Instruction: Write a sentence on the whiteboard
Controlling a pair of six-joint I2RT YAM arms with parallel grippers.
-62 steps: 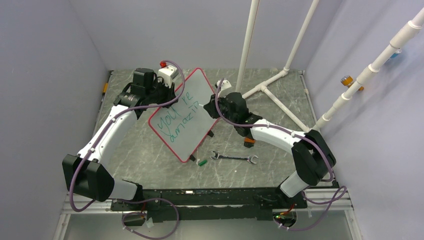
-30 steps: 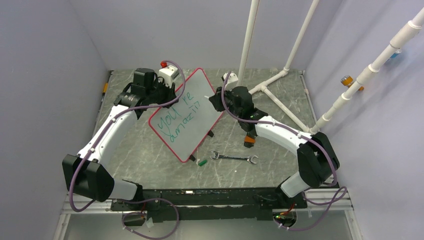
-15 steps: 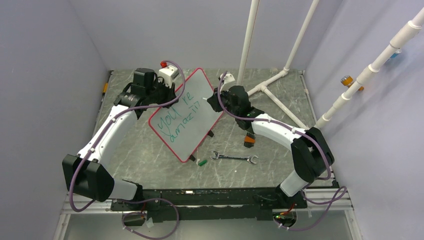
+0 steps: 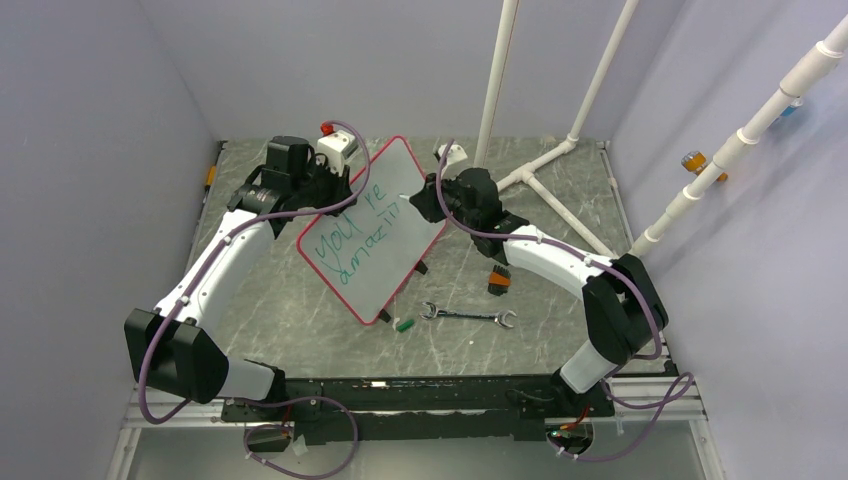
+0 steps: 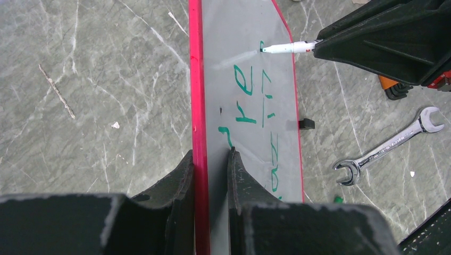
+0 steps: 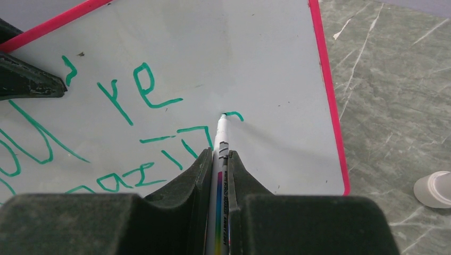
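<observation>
The whiteboard (image 4: 375,235) stands tilted over the middle of the bench (image 4: 300,310), toward its far edge, one corner low near the front; the sentence (image 4: 360,232) runs across it in green, "you're" above a line that looks like "amazin"; the left gripper (image 5: 210,155) pinches the board's red frame at its left edge, a finger on each face; the right gripper (image 6: 218,154) is clamped on a white marker (image 6: 222,138), whose tip touches the board at a short green stroke just right of "re"; a wrench (image 4: 467,316) and a small green cap (image 4: 404,325) lie on the bench nearer the front edge.
</observation>
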